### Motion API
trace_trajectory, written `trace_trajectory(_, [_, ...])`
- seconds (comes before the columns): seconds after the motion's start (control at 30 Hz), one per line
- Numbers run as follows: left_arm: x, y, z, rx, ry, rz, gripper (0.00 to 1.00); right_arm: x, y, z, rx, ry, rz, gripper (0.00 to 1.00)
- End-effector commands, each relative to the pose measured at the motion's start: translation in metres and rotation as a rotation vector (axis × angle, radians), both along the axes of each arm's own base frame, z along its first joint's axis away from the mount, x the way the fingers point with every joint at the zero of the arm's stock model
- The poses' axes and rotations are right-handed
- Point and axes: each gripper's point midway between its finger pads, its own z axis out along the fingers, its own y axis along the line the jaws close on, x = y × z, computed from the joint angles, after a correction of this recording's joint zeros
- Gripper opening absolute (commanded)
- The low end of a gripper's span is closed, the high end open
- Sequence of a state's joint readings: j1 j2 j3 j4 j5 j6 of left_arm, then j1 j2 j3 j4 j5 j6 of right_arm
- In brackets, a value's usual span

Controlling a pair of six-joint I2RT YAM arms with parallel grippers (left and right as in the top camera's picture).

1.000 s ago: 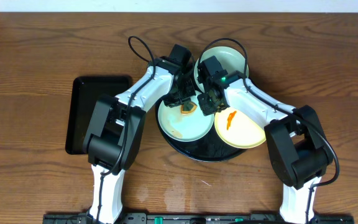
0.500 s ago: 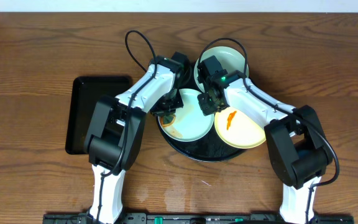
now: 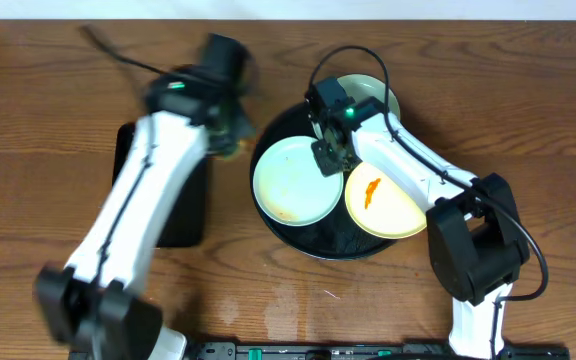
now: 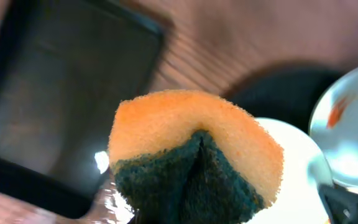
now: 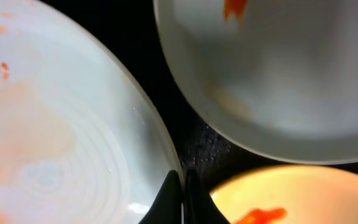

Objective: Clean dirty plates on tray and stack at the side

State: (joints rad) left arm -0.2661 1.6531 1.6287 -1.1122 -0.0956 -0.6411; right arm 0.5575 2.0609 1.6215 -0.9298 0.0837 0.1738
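On the wooden table (image 3: 48,80), the round black tray (image 3: 320,245) sits near the middle, slightly toward the far edge, and carries two of the three plates. A mint plate (image 3: 290,182) is held up over the tray's left side, with faint orange traces near its near-left rim. A yellow plate (image 3: 393,215) lies on the tray's right side, just beside the mint plate, and has a bright orange smear on it. A third plate (image 3: 368,92), pale in colour, rests at the tray's far edge and is partly hidden by the right arm. The right wrist view shows an orange spot on it. The right gripper (image 3: 326,156) is down over the tray at the mint plate's far-right rim, in the gap where the three plates meet. Its fingertips (image 5: 170,194) are closed on that rim. The left arm is motion-blurred in the overhead view. The left gripper (image 3: 230,135) is off the round tray, just beyond its left edge and by the far right corner of the rectangular black tray (image 3: 188,215). It is clamped on a sponge (image 4: 194,155), orange with a dark green scouring side, which is pinched into a fold and held above the table.
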Motion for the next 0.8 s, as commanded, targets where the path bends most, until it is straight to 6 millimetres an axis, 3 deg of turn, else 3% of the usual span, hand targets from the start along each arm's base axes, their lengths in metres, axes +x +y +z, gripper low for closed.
trace_trajectory(0.0, [-0.004, 0.043, 0.015, 0.059, -0.015, 0.02, 0.07, 0.016, 0.006, 0.033, -0.079, -0.116, 0.031, 0.01])
trace_trajectory(0.2, [-0.019, 0.104, 0.011, 0.068, 0.046, 0.177, 0.08, 0.03, -0.007, 0.082, -0.22, -0.232, 0.012, 0.01])
trace_trajectory(0.33, [-0.027, 0.126, 0.008, 0.076, 0.077, 0.216, 0.08, 0.039, -0.019, 0.111, -0.3, -0.302, 0.002, 0.01])
trace_trajectory(0.57, [-0.029, 0.136, 0.008, 0.081, 0.08, 0.231, 0.08, 0.049, -0.033, 0.165, -0.632, -0.516, 0.066, 0.01])
trace_trajectory(0.77, [-0.028, 0.136, 0.008, 0.081, 0.077, 0.23, 0.08, 0.036, 0.007, 0.188, -0.741, -0.635, 0.191, 0.01])
